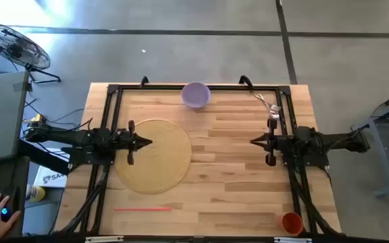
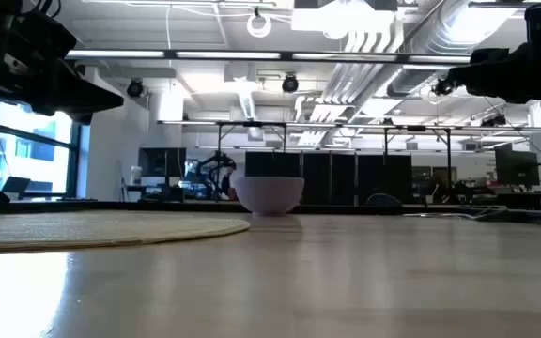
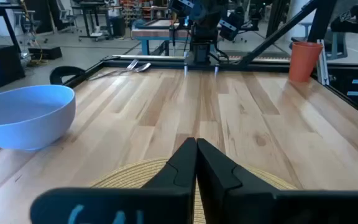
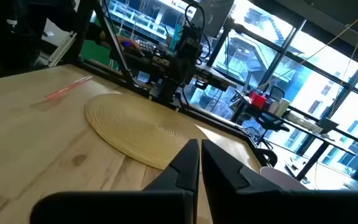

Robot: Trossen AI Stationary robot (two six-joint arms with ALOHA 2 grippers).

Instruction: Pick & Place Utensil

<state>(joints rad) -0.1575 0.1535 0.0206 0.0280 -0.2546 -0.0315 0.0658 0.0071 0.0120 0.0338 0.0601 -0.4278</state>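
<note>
Both arms hang level over the pale wooden bench (image 1: 235,169) and nothing is picked up yet. The right pincer (image 1: 254,142) has its fingers pressed together, holding nothing, and so does the left pincer (image 1: 147,142), which hovers over the round woven straw placemat (image 1: 150,156). The utensil, a silver metal fork (image 1: 267,104), lies near the bench's far right corner, just beyond the right pincer and a little back toward its arm, close against the black frame rail. So the right arm looks like the one to go. To do it well, spread the fingers wide first, swing over the handle, turn the wrist so the fingers straddle it crosswise, then come down flat. That rail is tight, so watch for clipping it. The lavender round bowl (image 1: 196,94) sits ahead of the pincer at the far edge, the placemat straight across; either could be the drop spot.
</note>
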